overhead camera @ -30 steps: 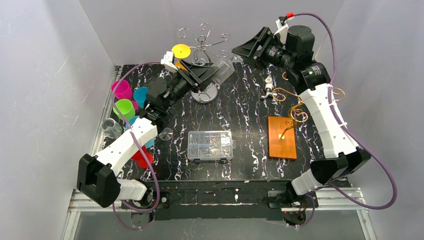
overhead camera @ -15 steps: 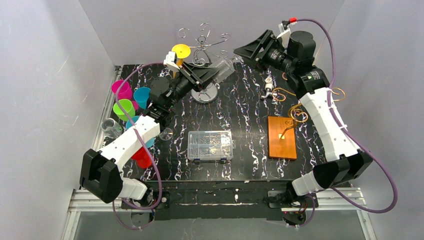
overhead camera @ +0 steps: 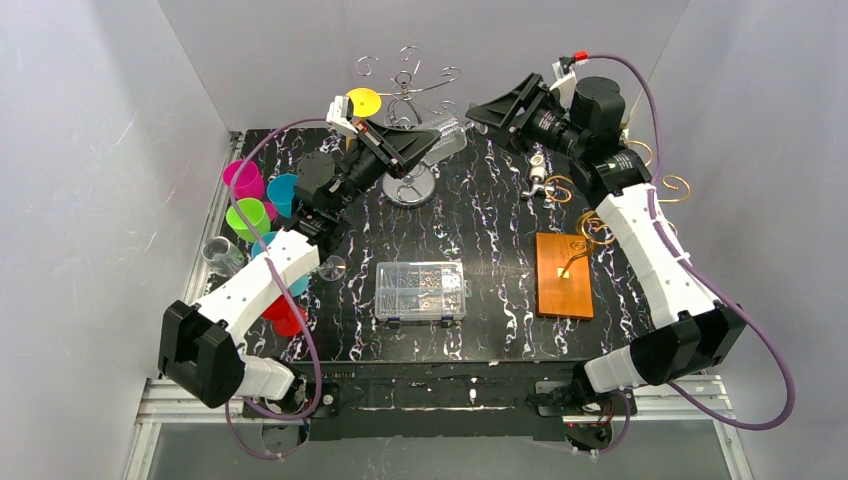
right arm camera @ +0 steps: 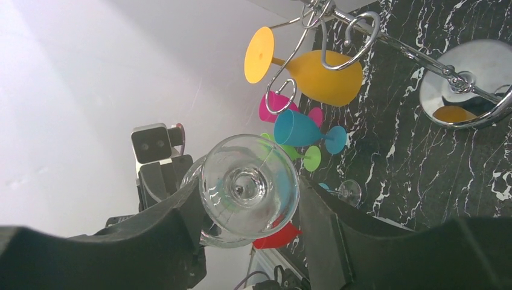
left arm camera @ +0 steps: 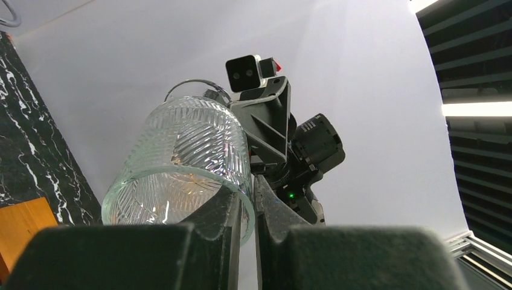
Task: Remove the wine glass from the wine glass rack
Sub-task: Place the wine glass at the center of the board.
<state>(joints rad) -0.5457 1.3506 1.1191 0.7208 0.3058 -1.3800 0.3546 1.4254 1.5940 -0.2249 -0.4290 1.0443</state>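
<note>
A clear cut-pattern wine glass [overhead camera: 449,134] hangs in the air between my two arms, just right of the chrome wine glass rack [overhead camera: 405,84]. My left gripper [overhead camera: 431,142] is shut on its rim: in the left wrist view one finger sits inside the bowl [left arm camera: 181,160] and one outside, left gripper [left arm camera: 252,188]. My right gripper [overhead camera: 473,112] holds the other end, its fingers pressed on both sides of the round foot [right arm camera: 249,184], right gripper [right arm camera: 250,194]. A yellow wine glass [right arm camera: 323,75] hangs on the rack [right arm camera: 356,33].
Coloured plastic glasses [overhead camera: 246,182] crowd the table's left side, with a red one [overhead camera: 285,314] nearer. A clear parts box [overhead camera: 421,290] lies in the middle, a wooden block [overhead camera: 564,274] to its right, copper wire shapes [overhead camera: 575,190] behind. The rack's mirror base [overhead camera: 410,186] stands under the left arm.
My left gripper's fingers have closed onto the glass rim. My left gripper has moved slightly up and my right gripper slightly down beside the rack.
</note>
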